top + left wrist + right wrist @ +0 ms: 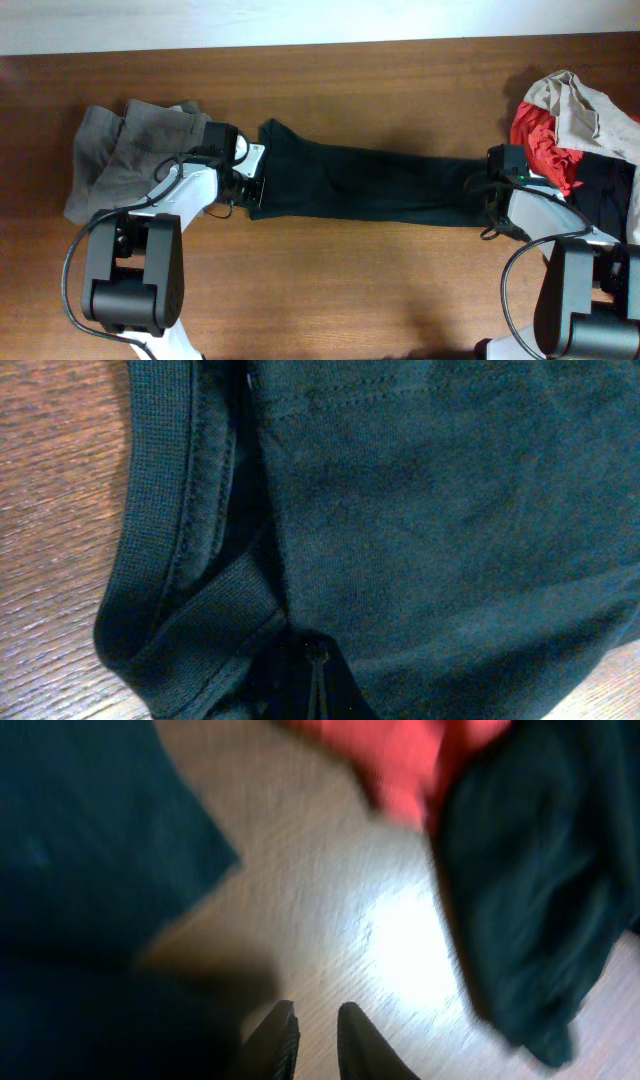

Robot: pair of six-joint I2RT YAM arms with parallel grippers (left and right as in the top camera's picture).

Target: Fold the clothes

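One black T-shirt (370, 185), left jaws pinching its collar, right jaws nearly together beside opposite end.

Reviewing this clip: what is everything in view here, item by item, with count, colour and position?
T-shirt: one, black, stretched flat across the middle of the table between the two grippers.
trousers: one pair, grey, crumpled at the table's left end.
beige piece: one, top of the pile at the right end.
red piece: one, in the same pile, under the beige piece.
black piece: one, near edge of that pile.
table: one, brown wood.
left gripper: one, at the T-shirt's collar end, cloth gathered at its tips.
right gripper: one, dark fingers close together at the T-shirt's other end; the view is too blurred to judge its grip.
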